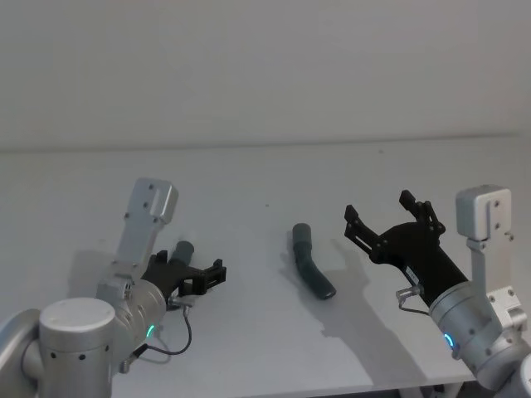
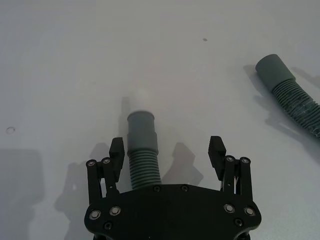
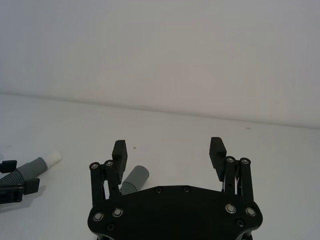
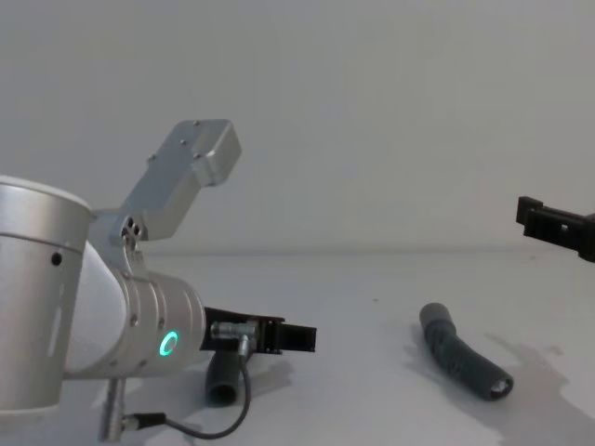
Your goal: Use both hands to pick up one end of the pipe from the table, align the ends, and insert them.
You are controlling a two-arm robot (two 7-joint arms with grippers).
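Closest to the robot, on its left side, the silver cylindrical left arm (image 4: pixel 139 325) with a glowing green ring (image 4: pixel 168 345) reaches low over the plain whitish-grey table (image 1: pixel 249 182). Its black, long-fingered left gripper (image 2: pixel 166 147) has its jaws spread wide and grasps nothing. The fingers straddle a short, dark grey corrugated hose piece (image 2: pixel 144 165) lying on the table. One finger sits just beside the ribbed part, possibly brushing it, though that is hard to judge. The other finger is well apart from it. The smooth grey cuff (image 2: pixel 141 125) of this piece pokes out past the fingertips, pointing away from the robot, with a whitish tip (image 3: pixel 52 158) sticking out of it.

A little farther out, between the two grippers, a second dark grey curved corrugated hose piece (image 1: pixel 311 267) lies free on the table. Its own smooth cuff end (image 1: pixel 301 235) is turned away from the robot.

To the right of that piece, the black right gripper (image 1: pixel 378 211) is held up off the table with its jaws also spread and empty. Its shadow falls on the table beside the second piece.

Beyond the table's far edge stands a plain pale wall (image 1: pixel 265 66).
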